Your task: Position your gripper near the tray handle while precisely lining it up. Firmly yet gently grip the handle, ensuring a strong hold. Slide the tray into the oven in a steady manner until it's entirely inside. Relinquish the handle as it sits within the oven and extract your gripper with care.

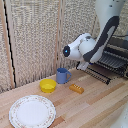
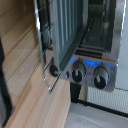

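The oven [image 1: 120, 50] stands at the exterior view's right edge, its dark barred door [image 1: 97, 72] dropped open toward the table. The ribbed dark tray [image 1: 112, 61] lies in the oven mouth, partly sticking out over the door. My white arm [image 1: 92, 45] reaches down in front of the oven. The gripper [image 1: 83, 65] is low by the door's near corner and mostly hidden by the arm, so its fingers do not show. The wrist view shows the oven close up: the barred door [image 2: 65, 30], its thin wire handle [image 2: 46, 75] and several knobs [image 2: 77, 74]. A dark finger shows there at the left edge.
On the wooden table [image 1: 95, 107] are a blue mug [image 1: 62, 75], a yellow bowl [image 1: 48, 85], a small orange block [image 1: 76, 88] and a round patterned plate [image 1: 32, 111]. A woven screen [image 1: 35, 35] closes the back.
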